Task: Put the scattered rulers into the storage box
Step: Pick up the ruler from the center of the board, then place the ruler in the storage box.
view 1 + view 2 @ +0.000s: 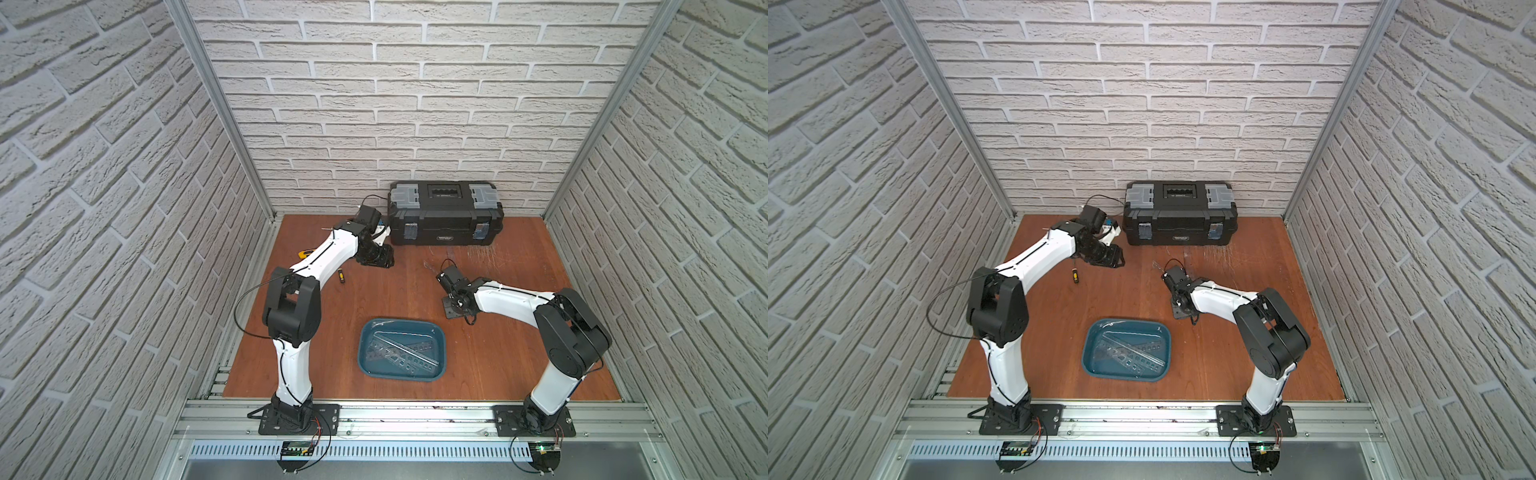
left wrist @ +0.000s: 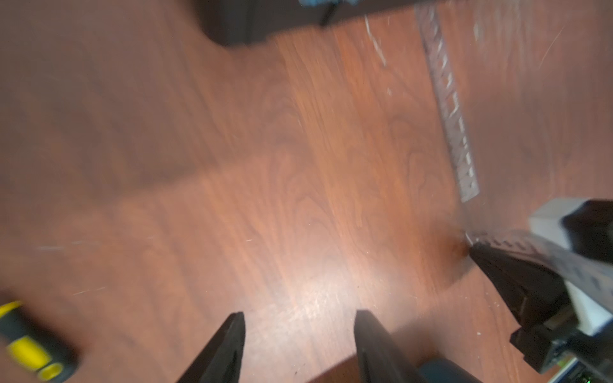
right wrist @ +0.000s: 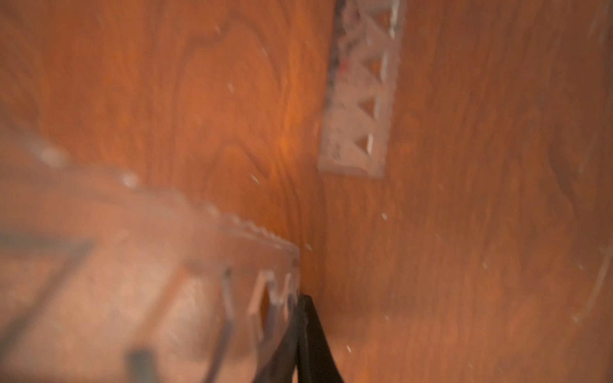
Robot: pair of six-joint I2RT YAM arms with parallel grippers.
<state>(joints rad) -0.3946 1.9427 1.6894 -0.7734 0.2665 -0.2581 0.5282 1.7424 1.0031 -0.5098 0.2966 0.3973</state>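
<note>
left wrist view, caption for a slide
Open left gripper above the table, a clear ruler lying beyond it, right gripper shut on a second ruler

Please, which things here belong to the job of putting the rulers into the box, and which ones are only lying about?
Belong to the job:
- teal tray
- rulers already in it
- loose ruler
- held ruler, pinched by the shut right hand

Only lying about:
- black toolbox
- screwdriver
- yellow utility knife, partly hidden by the left arm
</note>
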